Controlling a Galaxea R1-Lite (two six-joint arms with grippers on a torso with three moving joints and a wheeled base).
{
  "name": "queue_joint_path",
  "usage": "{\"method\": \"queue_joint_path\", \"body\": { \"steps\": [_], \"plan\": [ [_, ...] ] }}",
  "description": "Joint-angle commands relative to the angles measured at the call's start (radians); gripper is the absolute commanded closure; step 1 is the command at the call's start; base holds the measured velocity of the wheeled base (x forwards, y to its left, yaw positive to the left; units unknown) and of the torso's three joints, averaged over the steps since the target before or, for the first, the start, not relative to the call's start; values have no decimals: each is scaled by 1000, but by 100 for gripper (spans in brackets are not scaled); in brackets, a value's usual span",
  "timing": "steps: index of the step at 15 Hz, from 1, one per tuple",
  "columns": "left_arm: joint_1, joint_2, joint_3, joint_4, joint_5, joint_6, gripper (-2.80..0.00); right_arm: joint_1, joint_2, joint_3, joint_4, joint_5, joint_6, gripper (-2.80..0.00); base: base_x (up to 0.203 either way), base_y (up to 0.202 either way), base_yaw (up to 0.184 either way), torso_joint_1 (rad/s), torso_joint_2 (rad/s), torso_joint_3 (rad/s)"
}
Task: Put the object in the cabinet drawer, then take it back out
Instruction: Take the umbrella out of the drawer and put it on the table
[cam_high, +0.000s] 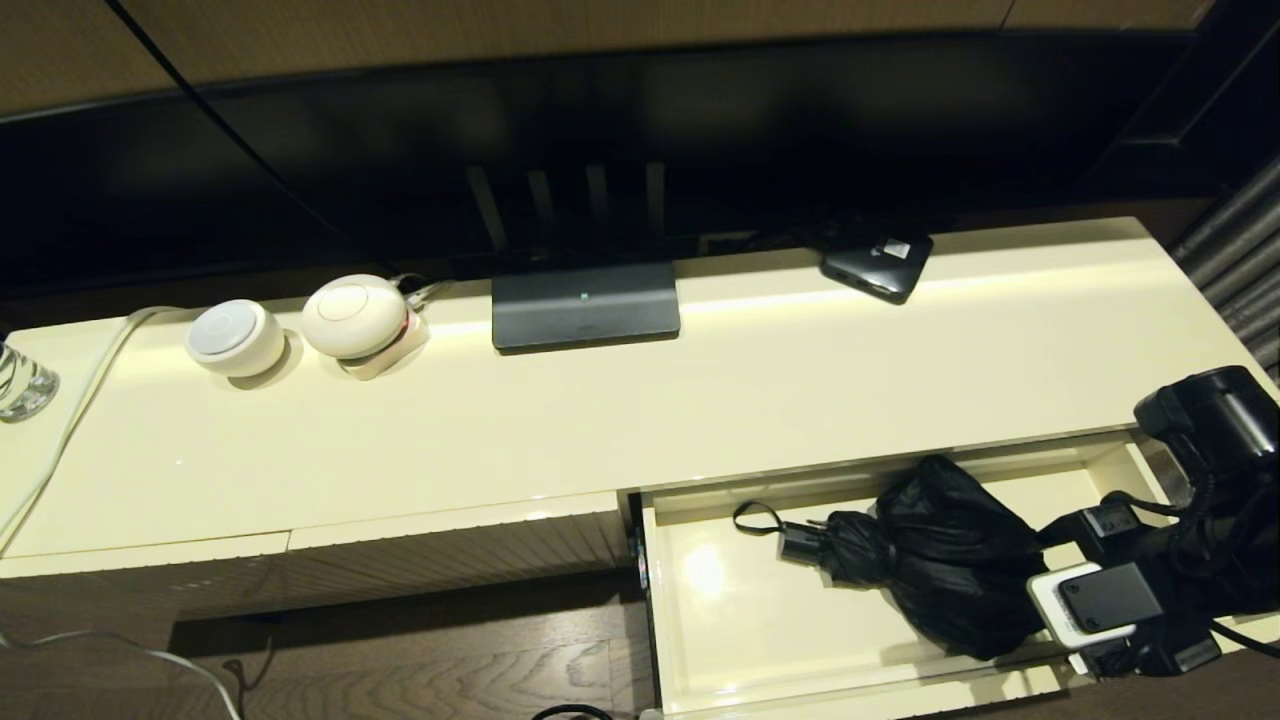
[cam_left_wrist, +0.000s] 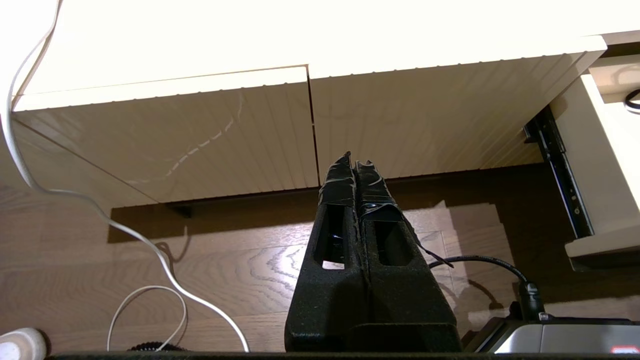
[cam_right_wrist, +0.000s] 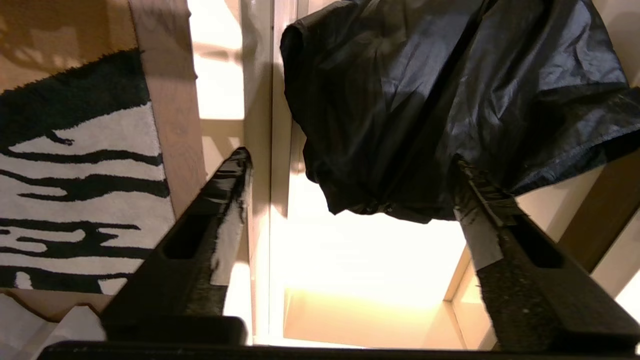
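Umbrella in the open drawer, right gripper spread over it, nothing pinched
Folding umbrella (cam_high: 940, 560) lies on the drawer (cam_high: 740, 640) floor, handle pointing left, wrist loop at far-left. Right gripper (cam_right_wrist: 350, 185) hangs at the fabric's near-right end, one finger outside the drawer front. Looks like the turn between put-in and take-out; next: centre on the bundle, close. Left gripper (cam_left_wrist: 356, 165) pressed together, parked low by the ribbed panel (cam_left_wrist: 200, 135)
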Motion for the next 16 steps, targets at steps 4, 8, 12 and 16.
{"method": "queue_joint_path", "body": {
  "steps": [4, 8, 12, 16],
  "plan": [
    [0, 0, 3, 1, 0, 0, 0, -11, 104, -83, 7, 0, -8, -280, 0, 0, 0, 0, 0, 0],
    [0, 1, 3, 0, 0, 0, 0, -13, 150, -148, 56, -2, -3, -280, 0, 0, 0, 0, 0, 0],
    [0, 0, 3, 0, 0, 0, 0, -13, 168, -171, 58, -9, -2, -280, 0, 0, 0, 0, 0, 0],
    [-1, 1, 3, 1, 0, 0, 0, -13, 198, -193, 59, -16, -2, -280, 0, 0, 0, 0, 0, 0]
  ]
}}
